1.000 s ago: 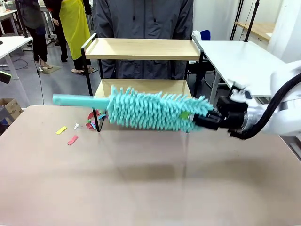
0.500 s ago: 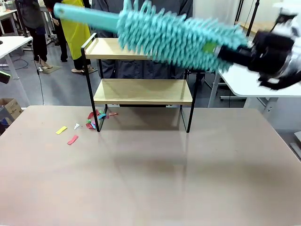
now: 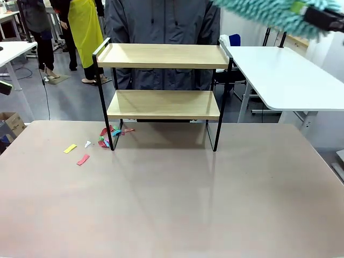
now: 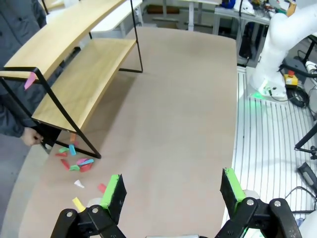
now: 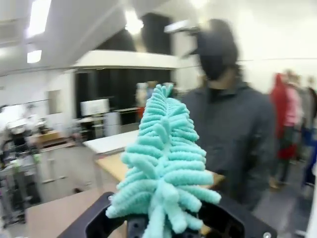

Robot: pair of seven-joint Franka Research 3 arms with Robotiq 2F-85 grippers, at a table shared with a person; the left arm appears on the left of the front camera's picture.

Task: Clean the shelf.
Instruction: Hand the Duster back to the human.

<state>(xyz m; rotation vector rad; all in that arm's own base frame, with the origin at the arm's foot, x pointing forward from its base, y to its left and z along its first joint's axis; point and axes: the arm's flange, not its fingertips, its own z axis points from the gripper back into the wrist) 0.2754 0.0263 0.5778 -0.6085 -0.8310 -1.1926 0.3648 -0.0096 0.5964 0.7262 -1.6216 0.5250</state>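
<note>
We look for words and numbers, and we find none that we can read. We see no print, label or sign that we can make out.

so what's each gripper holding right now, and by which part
The right gripper is shut on the tip of the teal microfiber duster's fluffy head, its handle pointing away from the wrist. The left gripper is open and holds nothing.
</note>
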